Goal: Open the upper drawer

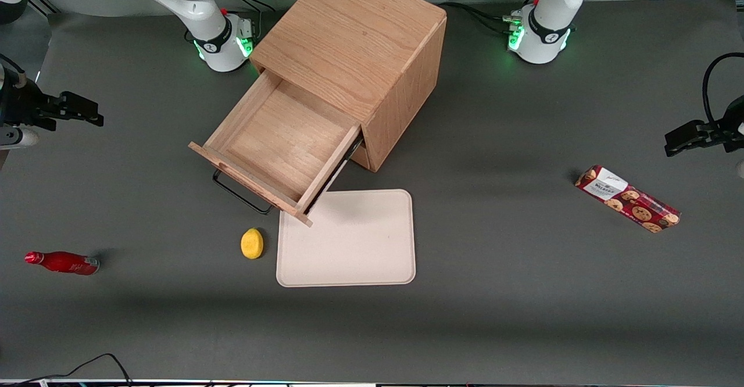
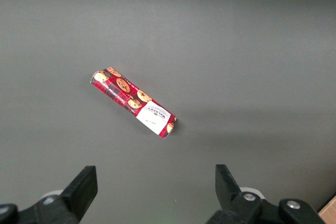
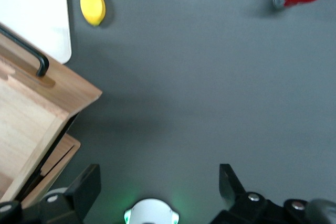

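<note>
Gripper (image 1: 87, 114) hangs spread and empty, well off at nine o'clock from the upper drawer (image 1: 279, 143), which juts fully out, so the pull looks finished.

Colours on your table
You have a light oak upper drawer (image 1: 279, 149), black gripper (image 1: 87, 112), yellow lemon (image 1: 251, 243), cream tray (image 1: 349, 253), red bottle (image 1: 61, 262), and red cookie-patterned box (image 1: 628, 199).

We see even, soft overhead light on the matte table (image 1: 511, 317), with faint shadows beside the cabinet (image 1: 372, 67) and bottle (image 1: 63, 262). Green glow marks the arm bases. The open gripper (image 3: 157, 182), up near its camera, looks sharp and clear.
</note>
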